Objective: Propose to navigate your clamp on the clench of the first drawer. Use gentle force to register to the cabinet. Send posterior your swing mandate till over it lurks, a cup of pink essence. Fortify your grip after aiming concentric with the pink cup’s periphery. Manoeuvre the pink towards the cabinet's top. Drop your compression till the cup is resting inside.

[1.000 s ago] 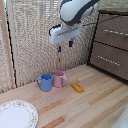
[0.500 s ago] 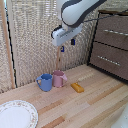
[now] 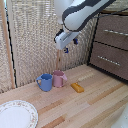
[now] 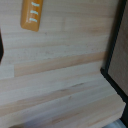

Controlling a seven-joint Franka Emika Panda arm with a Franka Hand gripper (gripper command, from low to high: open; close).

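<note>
- The small grey-white pincer with blue-tipped fingers (image 3: 68, 44), at the end of the bulky white robot arm (image 3: 82, 12), is seen to have been carried a little toward the exterior view's right over the last second; it is now hung high above the pale wooden plank surface (image 3: 95, 102), well apart from the large dark brown wooden cabinet (image 3: 111, 44) on the exterior view's right.
- Nothing is held in the pincer; its fingers are parted wide.
- The small pale pink mug with a side handle (image 3: 59, 78) is stood upright on the surface, touching or just beside the blue mug (image 3: 45, 82); the pincer is placed above it and slightly toward the exterior view's right.
- In the wrist view bare planks, the flat orange block (image 4: 31, 14) and the dark edge of the cabinet are shown; the pink mug is not yet caught there.
- The shift is judged as travel away from the mug; centring over its rim and a descent are still owed before any closing.
</note>
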